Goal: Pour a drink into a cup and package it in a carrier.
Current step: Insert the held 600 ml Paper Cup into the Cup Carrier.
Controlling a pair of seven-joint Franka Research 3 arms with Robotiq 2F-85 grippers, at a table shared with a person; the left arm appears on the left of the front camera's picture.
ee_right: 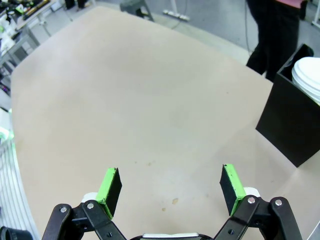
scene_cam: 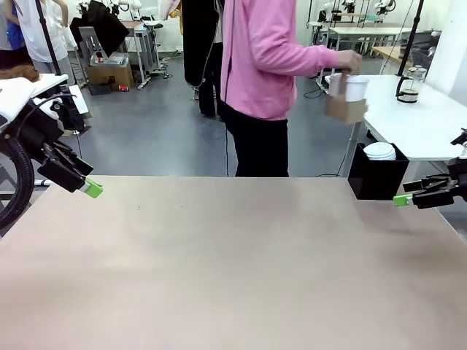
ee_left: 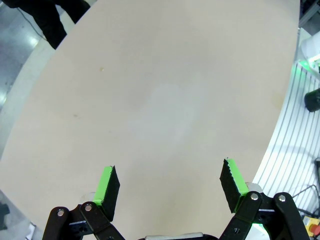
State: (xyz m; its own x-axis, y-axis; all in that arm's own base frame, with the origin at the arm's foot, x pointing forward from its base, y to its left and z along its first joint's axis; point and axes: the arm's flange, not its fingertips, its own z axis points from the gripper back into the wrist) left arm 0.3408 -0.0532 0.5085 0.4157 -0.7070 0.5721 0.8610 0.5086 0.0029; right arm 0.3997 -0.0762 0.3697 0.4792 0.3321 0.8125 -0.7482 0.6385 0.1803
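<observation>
- Our left gripper (scene_cam: 93, 189) hangs over the left edge of the table (scene_cam: 233, 262), jaws spread wide with nothing between them; we judge it parked there to keep the work area free.
- The person (scene_cam: 270, 65) stands past the far edge, turned toward the white side table (scene_cam: 430, 124), probably fetching what the task needs.
- The person's hand (scene_cam: 349, 62) is closed around the top of the carrier (scene_cam: 346, 108); a cup (scene_cam: 353, 87) sits in it, held in the air beside that side table.
- The press jug with the drink (scene_cam: 410, 89) stands on the side table, well apart from our arms.
- A black box (scene_cam: 377, 177) of lids sits at our table's far right corner.
- Our right gripper (scene_cam: 403, 199) waits just beside the box, fully open and holding nothing.
</observation>
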